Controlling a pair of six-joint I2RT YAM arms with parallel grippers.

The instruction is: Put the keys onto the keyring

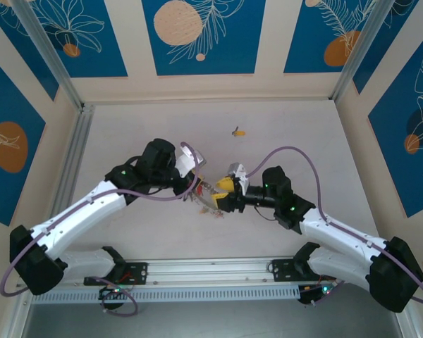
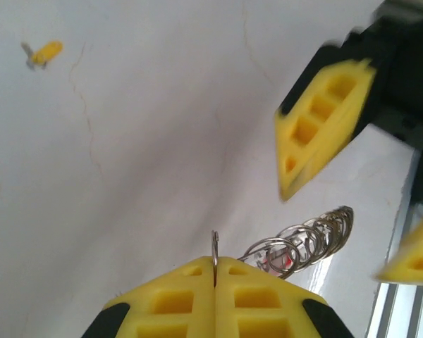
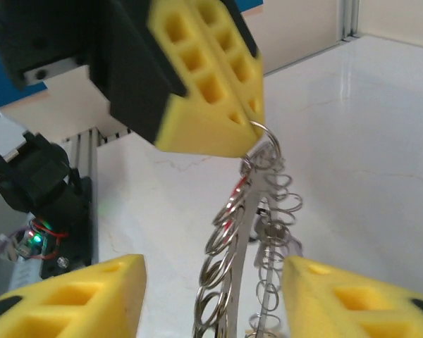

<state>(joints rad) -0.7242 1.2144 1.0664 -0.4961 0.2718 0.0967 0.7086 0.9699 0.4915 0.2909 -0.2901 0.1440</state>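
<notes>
The keyring (image 3: 248, 239), a flat grey metal band fringed with small silvery rings, hangs edge-on from my left gripper (image 2: 215, 271). That gripper is shut on a thin ring at the keyring's top. A bit of red tag (image 3: 234, 191) shows among the rings. My right gripper (image 3: 215, 303) is open, one yellow finger on each side of the hanging keyring, touching nothing. From above, both grippers (image 1: 199, 186) (image 1: 221, 196) meet at the table's middle over the keyring (image 1: 211, 203). A key with a yellow tag (image 1: 237, 132) lies alone on the far table, also in the left wrist view (image 2: 44, 53).
The white table (image 1: 303, 141) is walled by blue patterned panels. An aluminium rail (image 1: 218, 271) with both arm bases runs along the near edge. A metal post (image 1: 81, 151) lines the left side.
</notes>
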